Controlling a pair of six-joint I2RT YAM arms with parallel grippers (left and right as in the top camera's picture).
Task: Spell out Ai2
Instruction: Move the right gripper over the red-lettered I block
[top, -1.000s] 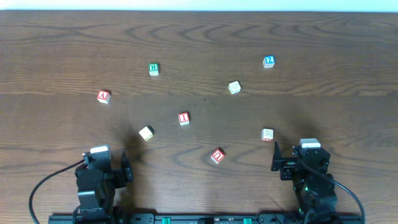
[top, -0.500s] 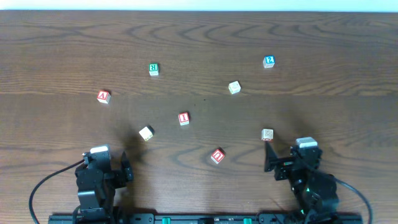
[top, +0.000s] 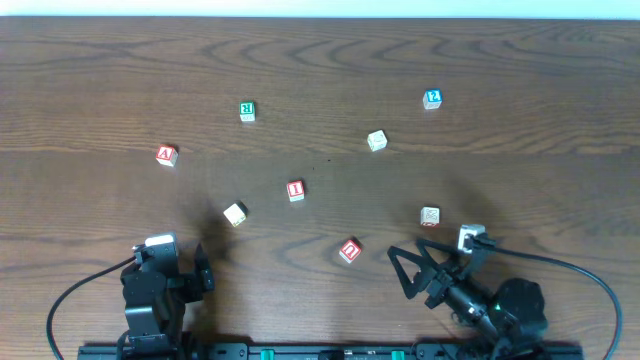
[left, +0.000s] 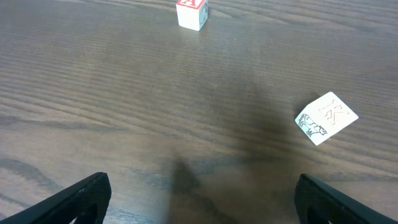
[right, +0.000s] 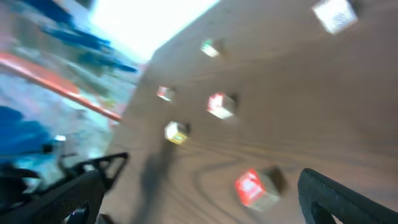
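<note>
The left pincer (top: 204, 270) is sitting at the near left of the surface (top: 90, 80) with its jaws spread wide and nothing between them. The "A" cube (top: 167, 154) is lying well ahead of this pincer and slightly to its left. In the left wrist view it is showing at the top edge.

The "I" cube (top: 295, 190) is lying near mid-surface, farther out than both pincers.

The right pincer (top: 400, 270) is pointing leftward at the near right, jaws spread and gripping nothing. The "2" cube (top: 432, 98) is sitting far out on the right, well apart from it. The right wrist view is showing heavy blur.
</note>
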